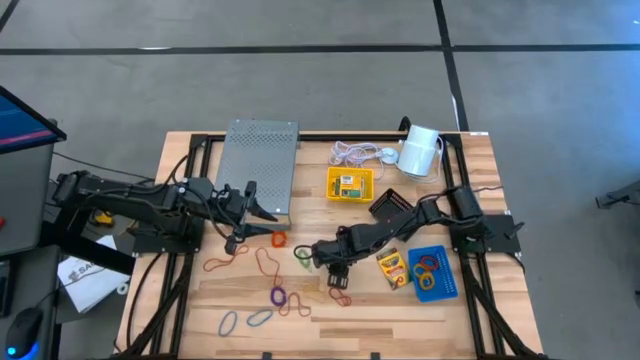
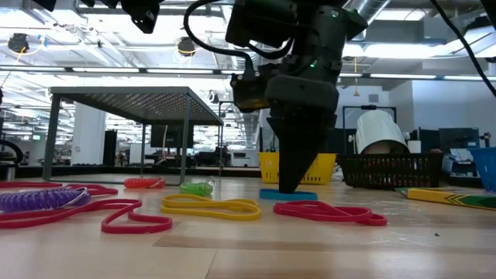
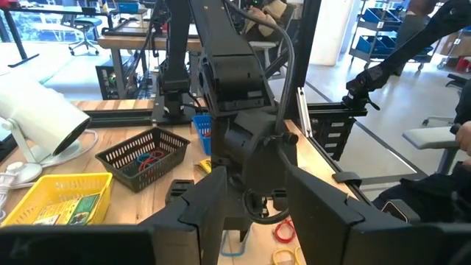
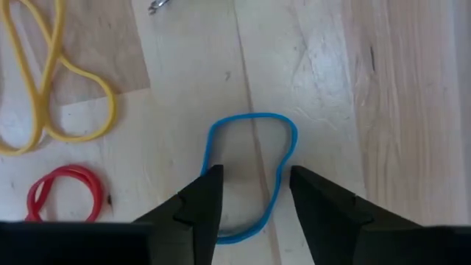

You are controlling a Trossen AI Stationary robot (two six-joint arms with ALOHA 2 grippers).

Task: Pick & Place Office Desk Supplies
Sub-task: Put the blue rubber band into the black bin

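Sorting looks partly done: the blue tray [image 1: 436, 272] already holds a few rubber bands and the yellow tray [image 1: 350, 184] a green-and-yellow packet, but many bands remain loose on the bench [image 1: 400, 320]. The right gripper [image 4: 254, 193] hangs, jaws parted, straddling a blue band [image 4: 250, 173]; the left gripper [image 1: 262, 213] waits released nearby

Right gripper's fingers [image 4: 210, 199] hide part of the blue band [image 4: 250, 173]
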